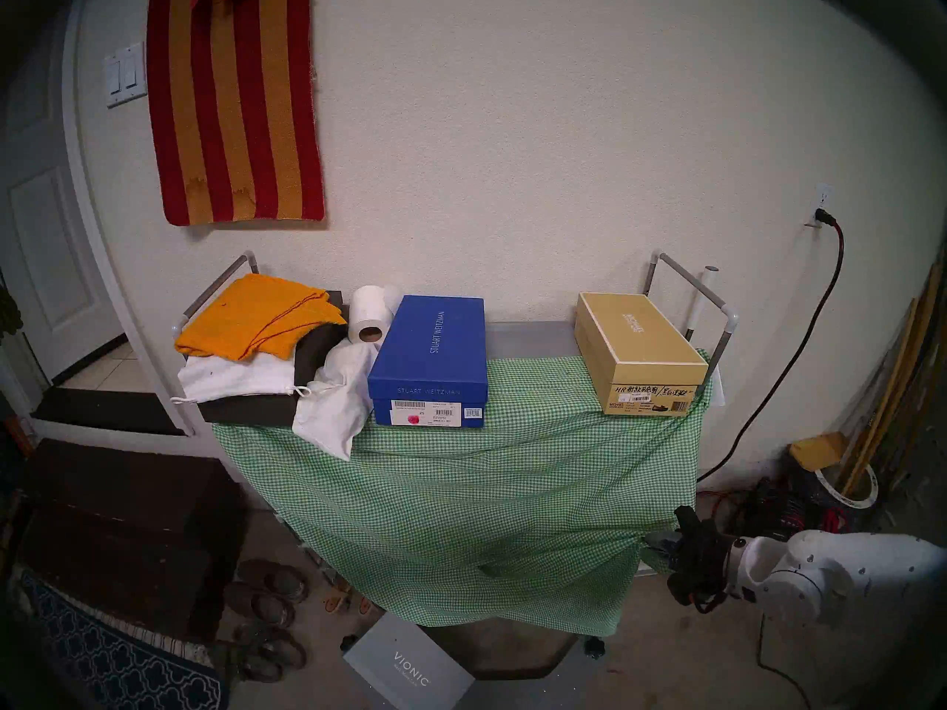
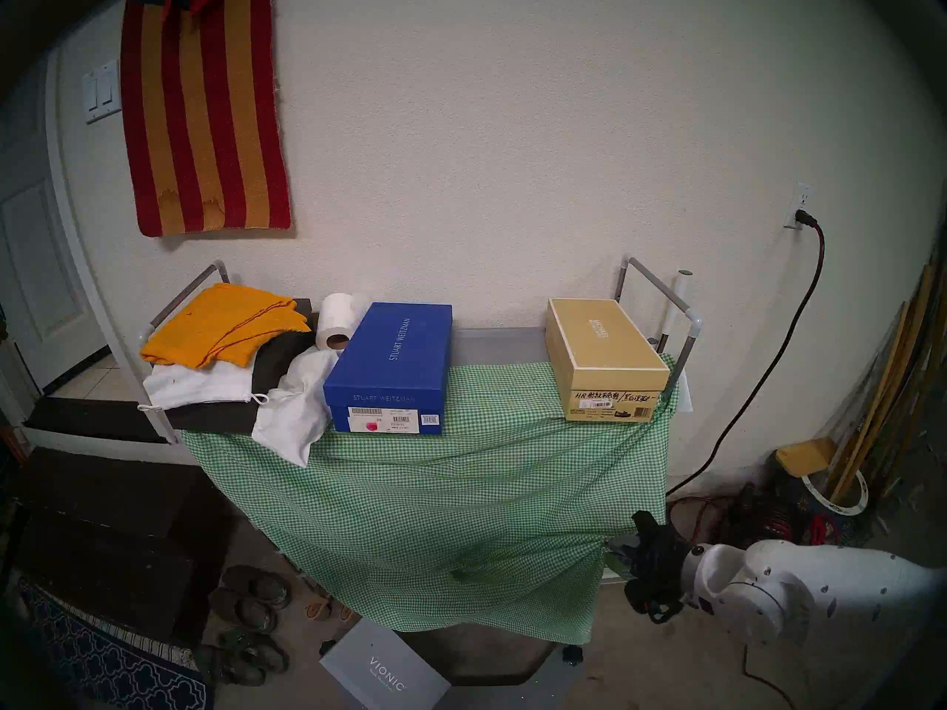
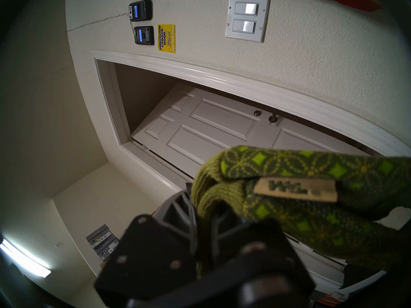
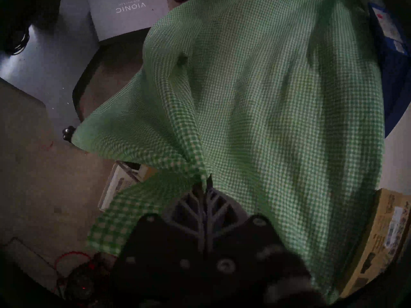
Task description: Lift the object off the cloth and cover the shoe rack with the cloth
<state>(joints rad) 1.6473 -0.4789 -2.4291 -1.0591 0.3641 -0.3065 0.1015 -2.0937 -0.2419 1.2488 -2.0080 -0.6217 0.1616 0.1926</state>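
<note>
right gripper [image 4: 203,185]: sitting at the lower middle of its wrist view, fingers pinched fully together on a bunched fold of the cloth [image 1: 461,488]; in the head view it's showing up at the lower right, pulling the fabric into a tight gather there

left gripper [image 3: 204,214]: clamped all the way down on the gloves [image 3: 300,189], which are filling the lower right of its wrist view, up in the air in front of a white door [image 3: 211,127] and light switches [image 3: 246,18]

cloth: hanging down over the front of the shoe rack [image 1: 717,304], middle of the head view, its top edge lying on the front part of the top shelf and running under the boxes

grey box [image 1: 410,675]: lying on the floor at the bottom centre, just below the cloth's hem

blue box [image 1: 430,360]: sitting on the top shelf, centre, front end on the cloth

tan box [image 1: 638,353]: sitting at the right end of the shelf, front end also on the cloth

orange fabric [image 1: 256,317]: folded at the left end, beside a paper roll [image 1: 369,314]

striped rug [image 1: 235,99]: hanging on the wall, upper left
</note>
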